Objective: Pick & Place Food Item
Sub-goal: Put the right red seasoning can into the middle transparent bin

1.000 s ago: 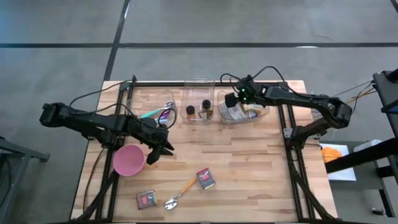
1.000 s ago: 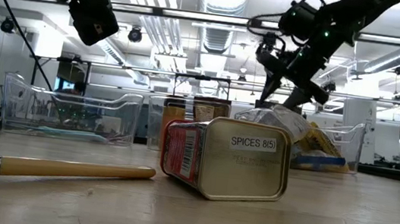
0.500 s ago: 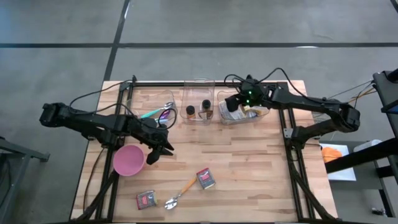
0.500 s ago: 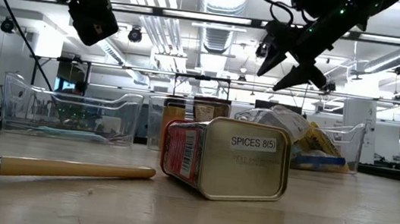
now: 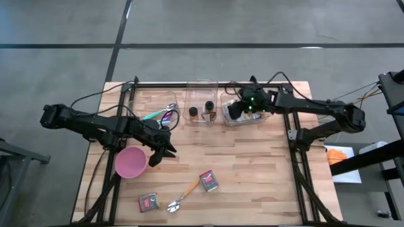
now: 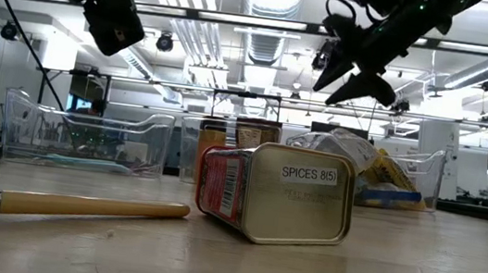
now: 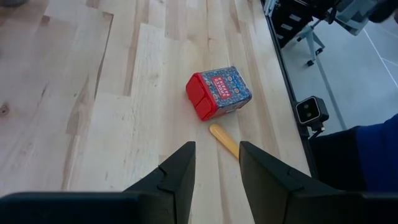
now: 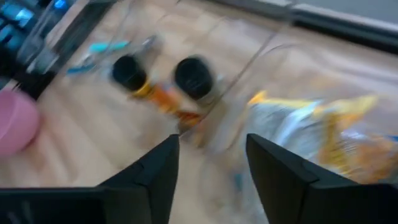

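Observation:
Crinkled white-and-yellow snack bags [image 5: 248,115] [image 8: 323,127] lie in a clear bin [image 6: 408,166] at the table's far edge. My right gripper [image 5: 233,108] [image 6: 336,84] [image 8: 208,146] hovers open above that bin's left side, slanting down, with nothing between its fingers. A red-lidded spice tin [image 5: 208,181] [image 6: 279,192] [image 7: 217,93] lies on its side on the wood, a wooden-handled spoon [image 5: 183,197] [image 7: 225,140] beside it. My left gripper [image 5: 165,150] [image 7: 216,149] stands open in the air beside a pink bowl [image 5: 130,162], holding nothing.
A middle clear bin holds two dark-capped spice jars [image 5: 201,112] [image 8: 193,74]. The bin left of it holds utensils [image 5: 165,113]. A second small tin [image 5: 148,201] lies near the front edge. Bare wood spreads over the table's centre and right.
My right gripper has risen from the snack bags in the bin, swung slightly toward the table's front edge, and tipped. Nothing has come up with it. The bags stay in the bin.

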You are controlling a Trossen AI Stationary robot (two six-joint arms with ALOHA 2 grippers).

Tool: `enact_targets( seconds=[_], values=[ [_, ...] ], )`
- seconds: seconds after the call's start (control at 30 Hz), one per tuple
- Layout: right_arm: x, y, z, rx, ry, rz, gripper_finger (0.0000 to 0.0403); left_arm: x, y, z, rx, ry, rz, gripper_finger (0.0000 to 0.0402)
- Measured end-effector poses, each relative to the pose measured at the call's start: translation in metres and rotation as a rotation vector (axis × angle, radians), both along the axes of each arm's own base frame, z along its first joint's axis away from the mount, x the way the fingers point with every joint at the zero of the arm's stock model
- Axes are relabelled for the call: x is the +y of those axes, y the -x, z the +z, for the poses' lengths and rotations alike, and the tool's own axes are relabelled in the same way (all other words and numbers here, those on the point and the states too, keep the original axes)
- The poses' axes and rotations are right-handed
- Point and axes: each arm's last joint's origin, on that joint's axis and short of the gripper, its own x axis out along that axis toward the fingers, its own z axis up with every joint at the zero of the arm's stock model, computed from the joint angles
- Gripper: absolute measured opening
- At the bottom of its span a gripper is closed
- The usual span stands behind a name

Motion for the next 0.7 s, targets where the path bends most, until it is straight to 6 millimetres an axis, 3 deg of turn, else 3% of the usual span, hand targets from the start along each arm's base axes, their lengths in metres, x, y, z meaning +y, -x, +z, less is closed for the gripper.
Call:
enact_targets(
  seconds=[0.23, 0.7],
  values=[
    [0.036, -0.01, 0.0, -0.018, -0.056, 0.198, 0.0147, 0.0, 0.0, 0.0, 0.01, 0.022, 0.019, 0.0132],
    [0.147, -0.022, -0.006, -0.029, -0.023, 0.605, 0.0144, 0.0, -0.002, -0.001, 0.023, 0.056, 0.045, 0.0132]
  ],
)
